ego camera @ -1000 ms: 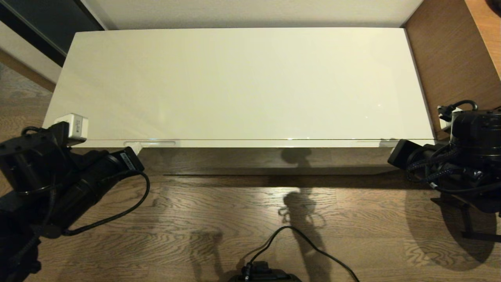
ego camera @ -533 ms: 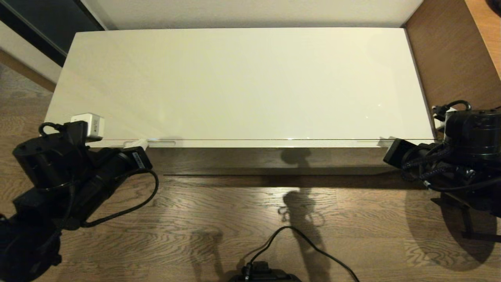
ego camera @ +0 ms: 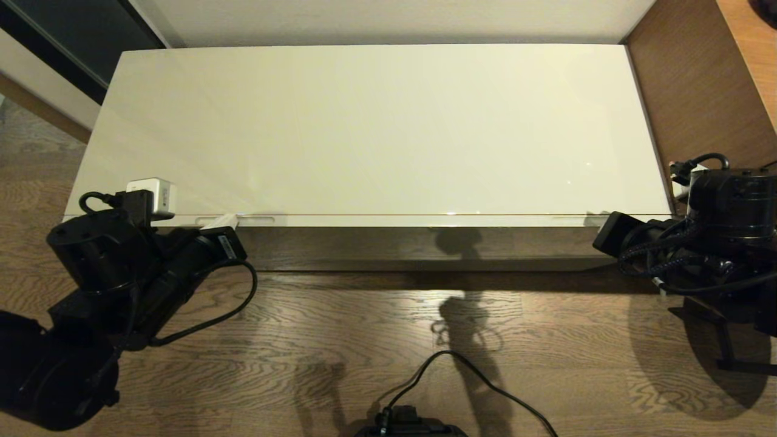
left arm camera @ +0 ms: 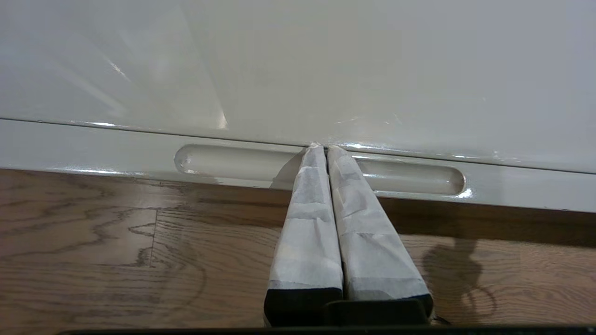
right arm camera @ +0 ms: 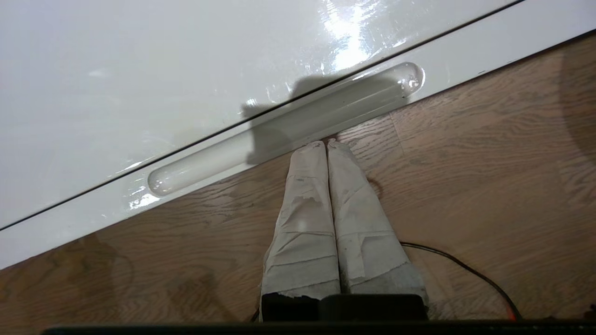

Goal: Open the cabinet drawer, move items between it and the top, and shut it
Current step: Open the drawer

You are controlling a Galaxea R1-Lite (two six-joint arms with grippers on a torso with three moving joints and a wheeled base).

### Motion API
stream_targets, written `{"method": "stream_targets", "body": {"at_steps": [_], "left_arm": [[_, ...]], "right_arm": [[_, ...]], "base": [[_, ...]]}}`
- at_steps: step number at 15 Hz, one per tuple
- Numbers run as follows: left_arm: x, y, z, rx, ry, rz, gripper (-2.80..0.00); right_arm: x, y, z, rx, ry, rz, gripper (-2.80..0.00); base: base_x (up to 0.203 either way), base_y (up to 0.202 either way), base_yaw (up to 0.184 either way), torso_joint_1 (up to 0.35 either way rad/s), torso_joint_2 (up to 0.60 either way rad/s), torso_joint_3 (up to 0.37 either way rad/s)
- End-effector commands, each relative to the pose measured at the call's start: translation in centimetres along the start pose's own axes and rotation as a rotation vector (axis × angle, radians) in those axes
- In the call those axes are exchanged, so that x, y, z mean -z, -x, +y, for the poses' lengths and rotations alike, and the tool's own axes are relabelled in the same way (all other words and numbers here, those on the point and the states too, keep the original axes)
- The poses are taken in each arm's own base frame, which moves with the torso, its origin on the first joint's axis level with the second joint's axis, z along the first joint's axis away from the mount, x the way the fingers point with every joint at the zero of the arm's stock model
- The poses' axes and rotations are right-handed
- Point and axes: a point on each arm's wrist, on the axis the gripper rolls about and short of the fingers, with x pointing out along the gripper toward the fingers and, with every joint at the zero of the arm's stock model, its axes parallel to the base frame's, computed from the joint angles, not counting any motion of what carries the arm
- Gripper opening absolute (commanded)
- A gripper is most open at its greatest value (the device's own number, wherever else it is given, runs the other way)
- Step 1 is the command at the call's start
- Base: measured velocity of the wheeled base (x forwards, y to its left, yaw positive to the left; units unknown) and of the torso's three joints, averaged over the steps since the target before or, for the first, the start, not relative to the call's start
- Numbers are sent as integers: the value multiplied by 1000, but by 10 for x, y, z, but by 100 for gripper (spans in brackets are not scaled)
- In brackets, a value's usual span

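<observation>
— Which step?
— Looks like the very first: opening the cabinet drawer (ego camera: 388,222). Sits shut, or near enough, with only a thin seam under the tabletop (ego camera: 376,121).
— And the left jaws?
— Pressed flat together, gripping nothing. Taped fingertips (left arm camera: 311,186) poked into the left slot handle (left arm camera: 223,164), touching its upper lip.
— Right jaws?
— Likewise closed tight and empty. Fingertips (right arm camera: 305,186) just short of the right slot handle (right arm camera: 288,122), hovering over the floor (right arm camera: 465,186) beside the drawer front, not yet inside.
— Next move, then?
— Probably calls for seating the right tips in their slot first, then hooking behind both lips and drawing straight back, evenly. Being so wide, likely to skew and bind if tugged from one end alone. Glossy too, so liable to let taped tips slip.
— Any sign of the items?
— None. No tissue pack on the tabletop or anywhere in view; presumably inside the drawer, though impossible to confirm while shut.
— Surface?
— Long, cream-white, highly reflective, streaked with glare.
— Room?
— Dim. Wood-grain floor in front, crossed by a black cable (ego camera: 461,370) and the robot's shadows. Brown wood-grain furniture (ego camera: 698,91) hard against the right end, a pale wall (ego camera: 388,18) behind, a dark panel (ego camera: 61,36) off the left rear corner.
</observation>
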Motion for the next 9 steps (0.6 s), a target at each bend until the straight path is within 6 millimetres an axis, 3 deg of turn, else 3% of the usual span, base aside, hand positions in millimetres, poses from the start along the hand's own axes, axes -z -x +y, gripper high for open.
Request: {"method": "stream_targets", "body": {"at_steps": [1, 9], "left_arm": [[5, 0, -2, 7, 3, 17, -280], [5, 0, -2, 4, 3, 16, -280]], "right_arm": [[3, -1, -1, 7, 0, 7, -280], [-16, 9, 4, -19, -13, -53, -280]], "base": [[0, 0, 0, 0, 0, 0], [0, 0, 0, 0, 0, 0]]}}
